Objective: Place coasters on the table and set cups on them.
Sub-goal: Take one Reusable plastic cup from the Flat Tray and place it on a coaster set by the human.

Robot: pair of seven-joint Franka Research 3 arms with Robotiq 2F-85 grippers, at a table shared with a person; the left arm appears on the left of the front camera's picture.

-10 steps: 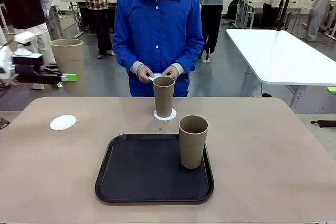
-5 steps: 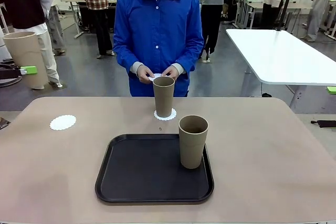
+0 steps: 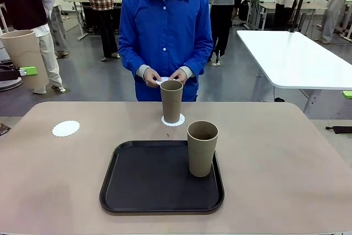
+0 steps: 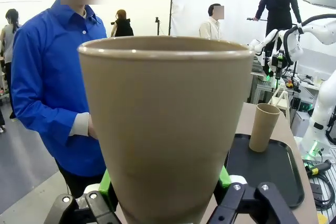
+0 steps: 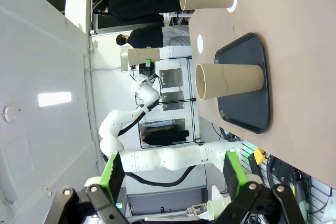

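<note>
My left gripper hangs off the table's far left edge, shut on a tan cup; in the left wrist view this cup stands upright and large between the green pads. A second cup stands on a lacy white coaster at the table's far middle. A third cup stands on the black tray. A bare coaster lies at the left. The person's hands hold another coaster. My right gripper is open, high above the table.
The beige table has bare room on its right half and front left. A white table stands behind at the right. People stand and walk in the background.
My left gripper has carried its cup leftward, away from above the bare coaster to the picture's left edge. Over the last half second it has hardly moved.
</note>
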